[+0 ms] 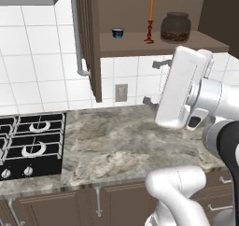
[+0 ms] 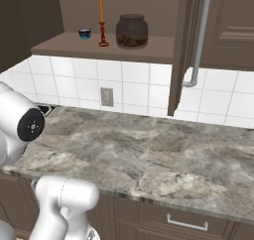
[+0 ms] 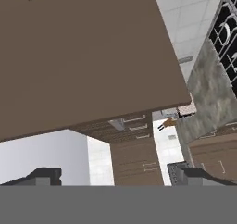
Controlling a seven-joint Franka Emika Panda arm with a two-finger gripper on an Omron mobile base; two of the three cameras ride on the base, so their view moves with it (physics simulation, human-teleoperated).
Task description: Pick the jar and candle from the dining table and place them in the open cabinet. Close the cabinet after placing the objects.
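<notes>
Hiding cabinet point(image 1: 140, 43) shelf: nothing

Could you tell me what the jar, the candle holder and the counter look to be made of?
Jar: probably clear glass, since brown contents show through.
Candle: waxy orange stick on a dark red-brown base, perhaps metal or wood; too small to tell.
Counter: polished grey-brown stone, likely marble, judging by its veining.

White tiled wall point(image 1: 42, 57) behind a veined marble counter point(image 1: 121, 141) (black gas hob point(image 1: 30, 143) at left).

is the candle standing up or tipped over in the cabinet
Upright: the candle stands straight on its base on the cabinet shelf, beside the jar.
</notes>
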